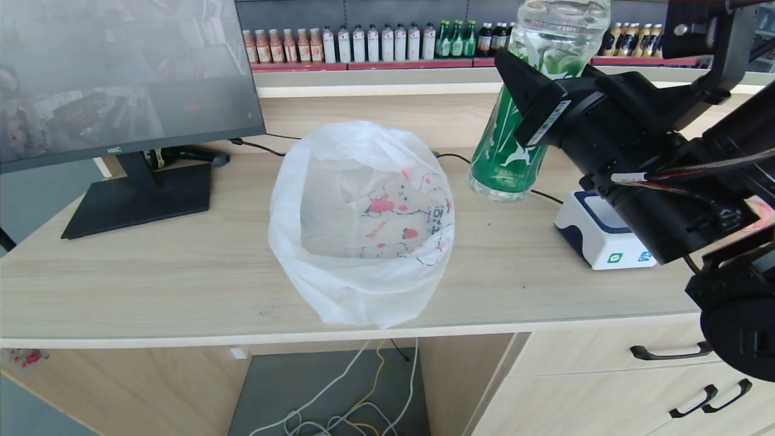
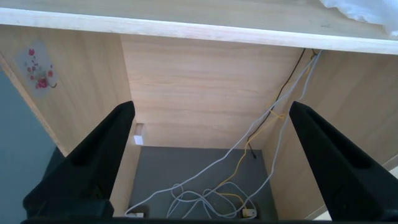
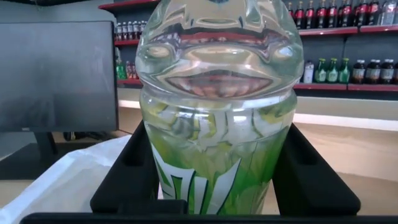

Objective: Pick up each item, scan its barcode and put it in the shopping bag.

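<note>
Gripping a green-labelled bottle (image 1: 508,145), the right claw (image 3: 221,168) is holding it tilted above the tabletop (image 1: 151,272), between the open white shopping bag (image 1: 357,284) and the scanner (image 1: 596,236). The left claw (image 2: 211,162) is hanging with its fingers spread wide, below the tabletop's front edge, facing loose cables (image 2: 205,199).

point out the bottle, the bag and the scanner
bottle (image 1: 504,151) head view, on its green label
bag (image 1: 351,297) head view, on its front wall
scanner (image 1: 592,241) head view, on its white side
</note>
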Robot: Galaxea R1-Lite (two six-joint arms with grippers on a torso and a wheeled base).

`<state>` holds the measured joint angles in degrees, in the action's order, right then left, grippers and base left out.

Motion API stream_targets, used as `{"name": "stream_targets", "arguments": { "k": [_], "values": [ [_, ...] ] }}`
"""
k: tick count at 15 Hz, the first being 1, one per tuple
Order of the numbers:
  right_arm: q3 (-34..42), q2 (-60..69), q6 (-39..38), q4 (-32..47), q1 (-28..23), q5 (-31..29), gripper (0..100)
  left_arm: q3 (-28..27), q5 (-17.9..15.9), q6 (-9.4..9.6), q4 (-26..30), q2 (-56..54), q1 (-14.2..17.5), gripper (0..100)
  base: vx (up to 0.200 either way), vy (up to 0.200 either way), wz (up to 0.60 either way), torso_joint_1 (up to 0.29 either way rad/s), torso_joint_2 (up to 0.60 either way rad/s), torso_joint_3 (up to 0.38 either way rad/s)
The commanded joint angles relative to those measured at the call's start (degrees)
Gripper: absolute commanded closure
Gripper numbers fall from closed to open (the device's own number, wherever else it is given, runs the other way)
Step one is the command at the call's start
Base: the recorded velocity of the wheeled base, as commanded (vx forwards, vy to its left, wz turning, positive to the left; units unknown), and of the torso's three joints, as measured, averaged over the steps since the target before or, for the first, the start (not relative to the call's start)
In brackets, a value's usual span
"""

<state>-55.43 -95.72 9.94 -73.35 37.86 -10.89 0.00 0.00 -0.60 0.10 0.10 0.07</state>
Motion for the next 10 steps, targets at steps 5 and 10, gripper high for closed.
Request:
{"name": "stream_targets", "arguments": {
  "k": [5,10],
  "values": [
    [-0.9,-2.1,3.6,0.3,3.2,-0.2,100,0.0,0.0,0.51,0.0,0.0,0.0,0,0.000,0.040,0.00,0.000,0.00,0.000],
    [-11.8,-11.2,4.0,1.4,8.4,-2.9,100,0.0,0.0,0.51,0.0,0.0,-0.1,0,0.000,0.000,0.00,0.000,0.00,0.000]
  ]
}}
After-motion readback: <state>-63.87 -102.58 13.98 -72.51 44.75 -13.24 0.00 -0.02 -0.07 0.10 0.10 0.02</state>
